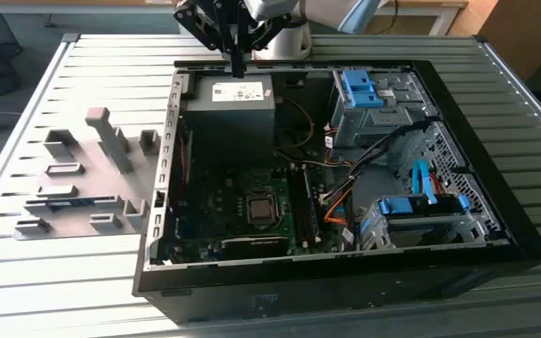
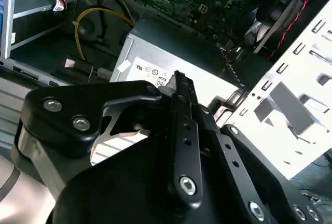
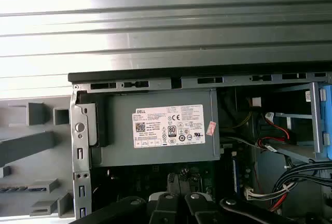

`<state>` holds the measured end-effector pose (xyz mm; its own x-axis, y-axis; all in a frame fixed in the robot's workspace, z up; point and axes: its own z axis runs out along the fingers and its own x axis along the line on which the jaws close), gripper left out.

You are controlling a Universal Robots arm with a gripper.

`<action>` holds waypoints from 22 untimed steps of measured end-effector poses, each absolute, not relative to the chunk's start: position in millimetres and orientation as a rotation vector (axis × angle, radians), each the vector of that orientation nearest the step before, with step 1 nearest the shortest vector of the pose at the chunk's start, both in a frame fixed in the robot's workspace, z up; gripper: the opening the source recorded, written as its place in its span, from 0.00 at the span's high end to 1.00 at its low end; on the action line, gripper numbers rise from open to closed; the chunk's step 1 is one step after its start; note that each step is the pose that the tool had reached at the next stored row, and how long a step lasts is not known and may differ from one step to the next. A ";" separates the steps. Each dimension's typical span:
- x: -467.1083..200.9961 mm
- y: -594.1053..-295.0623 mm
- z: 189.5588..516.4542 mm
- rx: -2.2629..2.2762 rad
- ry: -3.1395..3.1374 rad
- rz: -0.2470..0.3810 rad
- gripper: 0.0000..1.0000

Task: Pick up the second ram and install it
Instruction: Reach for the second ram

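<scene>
Blue and slim, the second ram [image 1: 68, 203] stands on edge in one of the grey holder blocks [image 1: 92, 184] on the slatted table [image 1: 54, 282], outside the open computer case [image 1: 346, 289] on the exterior view's left. The gripper [image 1: 237, 69] hangs well apart from it, over the power supply [image 1: 228, 105] at the case's far wall, its fingers together with nothing between them. The likely risks are that fingers brought down together would press on the stick rather than straddle it, and that the crowded blocks and tall post could snag a finger. By count there is one ram in the holder, one gripper, one case, one power supply and two blue drive brackets [image 1: 360, 88].
</scene>
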<state>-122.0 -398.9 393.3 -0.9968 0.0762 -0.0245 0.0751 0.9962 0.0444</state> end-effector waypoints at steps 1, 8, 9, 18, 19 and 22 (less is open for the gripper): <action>-122.0 -398.9 393.3 0.118 3.113 0.068 0.89; -123.4 -398.9 393.3 0.118 3.112 0.068 0.89; -123.9 -398.9 393.3 0.118 3.112 0.068 0.89; -133.5 -398.9 393.3 0.118 3.113 0.068 0.89; -134.7 -398.9 393.3 0.118 3.112 0.068 0.89; -138.4 -398.9 393.3 0.118 3.112 0.068 0.89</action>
<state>-138.4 -398.9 393.3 -0.9968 0.0763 -0.0245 0.0751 0.9962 0.0444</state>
